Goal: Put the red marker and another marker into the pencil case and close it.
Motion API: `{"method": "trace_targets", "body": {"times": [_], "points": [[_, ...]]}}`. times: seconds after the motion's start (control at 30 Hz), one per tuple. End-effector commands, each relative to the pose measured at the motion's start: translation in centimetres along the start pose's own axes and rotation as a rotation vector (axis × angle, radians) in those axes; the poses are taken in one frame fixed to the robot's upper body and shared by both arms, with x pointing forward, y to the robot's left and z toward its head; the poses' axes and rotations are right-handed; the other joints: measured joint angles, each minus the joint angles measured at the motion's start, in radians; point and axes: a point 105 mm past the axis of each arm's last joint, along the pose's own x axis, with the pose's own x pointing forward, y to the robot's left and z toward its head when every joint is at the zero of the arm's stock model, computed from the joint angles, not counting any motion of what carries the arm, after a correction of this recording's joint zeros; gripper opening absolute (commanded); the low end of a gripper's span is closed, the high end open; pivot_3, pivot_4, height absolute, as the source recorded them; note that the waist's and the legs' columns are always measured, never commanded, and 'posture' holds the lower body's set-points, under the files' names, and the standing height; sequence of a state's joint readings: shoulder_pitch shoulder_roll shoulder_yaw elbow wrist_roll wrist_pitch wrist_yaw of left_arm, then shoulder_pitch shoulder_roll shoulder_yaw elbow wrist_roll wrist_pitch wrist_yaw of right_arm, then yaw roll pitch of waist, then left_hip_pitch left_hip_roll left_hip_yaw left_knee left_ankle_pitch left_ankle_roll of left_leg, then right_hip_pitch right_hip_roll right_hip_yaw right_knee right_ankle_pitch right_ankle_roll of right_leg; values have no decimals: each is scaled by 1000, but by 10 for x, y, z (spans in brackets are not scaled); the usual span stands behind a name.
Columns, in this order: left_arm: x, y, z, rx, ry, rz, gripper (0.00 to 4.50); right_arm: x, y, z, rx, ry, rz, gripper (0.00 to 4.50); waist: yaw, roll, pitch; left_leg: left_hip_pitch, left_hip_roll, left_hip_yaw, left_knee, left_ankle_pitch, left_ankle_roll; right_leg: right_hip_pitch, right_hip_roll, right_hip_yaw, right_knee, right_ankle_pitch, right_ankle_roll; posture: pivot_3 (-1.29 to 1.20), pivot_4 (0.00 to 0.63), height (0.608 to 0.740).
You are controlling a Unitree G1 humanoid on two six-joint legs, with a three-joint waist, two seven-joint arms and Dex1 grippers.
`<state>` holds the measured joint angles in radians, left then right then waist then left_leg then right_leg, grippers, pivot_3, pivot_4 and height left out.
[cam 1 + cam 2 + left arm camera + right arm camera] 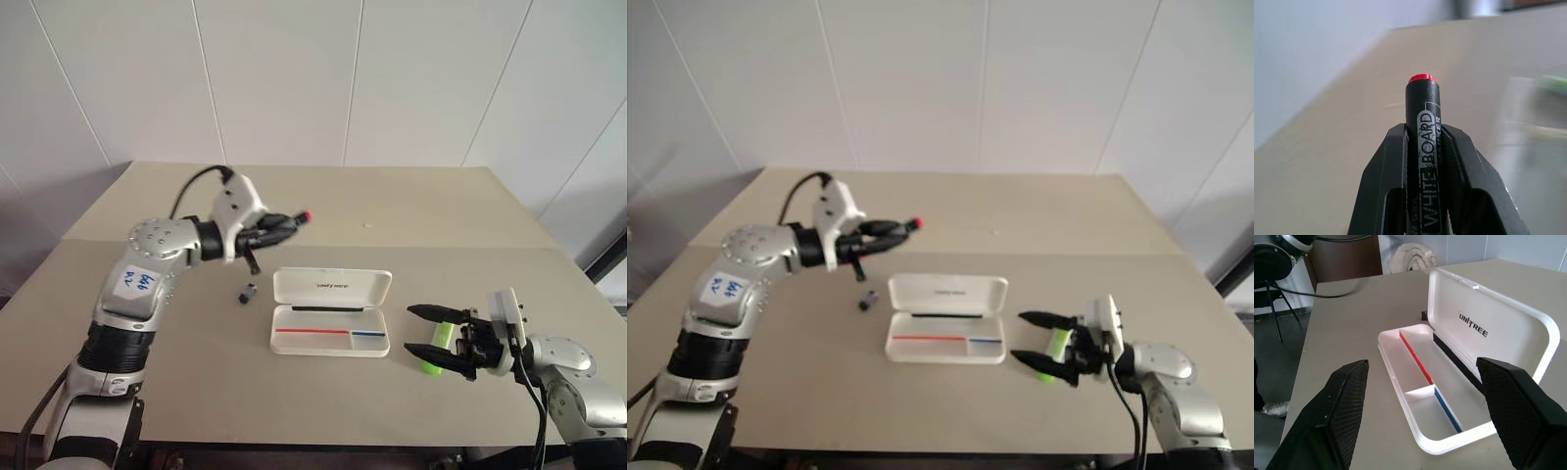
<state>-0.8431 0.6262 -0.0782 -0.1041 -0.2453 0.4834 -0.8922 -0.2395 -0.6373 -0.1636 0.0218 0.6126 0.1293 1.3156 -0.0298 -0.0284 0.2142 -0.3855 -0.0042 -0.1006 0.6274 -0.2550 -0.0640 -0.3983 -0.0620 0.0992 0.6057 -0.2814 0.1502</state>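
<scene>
While the red marker (290, 221) rides lengthwise between the fingers of the left tool (278, 224), red end outermost, it hangs in the air above the worktop (411, 211), off the case's far left corner and not yet over the tray. The left wrist view shows both fingers pressed flat against the barrel, so that tool is closed on the marker, with only the end poking past the tips.

The case (331, 312) lies open mid-worktop, lid propped up on the far side, tray with its red and blue stripes bare. A small dark cap-like piece (247, 292) lies just beside its left end.

The green marker (439, 343) lies near the case's right end, beneath the widely spread fingers of the raised right tool (431, 332), which has hold of nothing.

Risks, as I judge them: the red marker is held along the fingers, so a release while it points level could send it rolling or tipping past the shallow tray wall. Lowering it over the far edge could knock the lid shut. On the right, coming down off-centre could push the green marker toward the near edge.
</scene>
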Motion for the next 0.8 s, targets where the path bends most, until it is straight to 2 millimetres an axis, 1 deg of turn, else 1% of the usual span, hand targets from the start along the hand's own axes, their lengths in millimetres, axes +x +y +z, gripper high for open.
{"method": "trace_targets", "body": {"times": [0.03,0.13,0.23,0.43,0.5,0.6,0.8], "points": [[6,-36,12,73,-29,-201,602,-4,0,9,-47,-20,-16,4500,-1,0,0,0,0,0,0,0,0,0,0,0,0,0,0,0,150,740],[13,-57,8,41,1,-324,602,-6,2,9,-46,-17,-23,4500,0,0,0,0,0,0,1,0,0,0,0,0,1,0,0,0,150,740],[23,-69,-7,32,76,-384,602,-7,4,9,-46,-16,-32,4500,0,0,0,0,0,0,2,0,0,0,0,0,2,0,0,0,150,740],[54,-72,-47,88,212,-355,602,-9,5,9,-49,-15,-49,4500,2,1,0,0,0,0,3,0,1,0,0,0,2,0,0,0,150,740],[64,-73,-56,99,227,-347,602,-9,5,9,-49,-15,-53,4500,1,1,0,0,0,0,3,0,1,0,0,0,2,0,0,0,150,740],[77,-71,-59,88,225,-320,602,-9,5,9,-50,-15,-60,4500,2,1,0,0,0,0,2,0,1,0,0,0,2,0,0,0,150,740],[93,-71,-59,85,203,-300,602,-10,8,9,-50,-14,-75,4500,3,1,0,0,0,0,2,0,1,0,0,0,2,0,0,0,150,740]]}}
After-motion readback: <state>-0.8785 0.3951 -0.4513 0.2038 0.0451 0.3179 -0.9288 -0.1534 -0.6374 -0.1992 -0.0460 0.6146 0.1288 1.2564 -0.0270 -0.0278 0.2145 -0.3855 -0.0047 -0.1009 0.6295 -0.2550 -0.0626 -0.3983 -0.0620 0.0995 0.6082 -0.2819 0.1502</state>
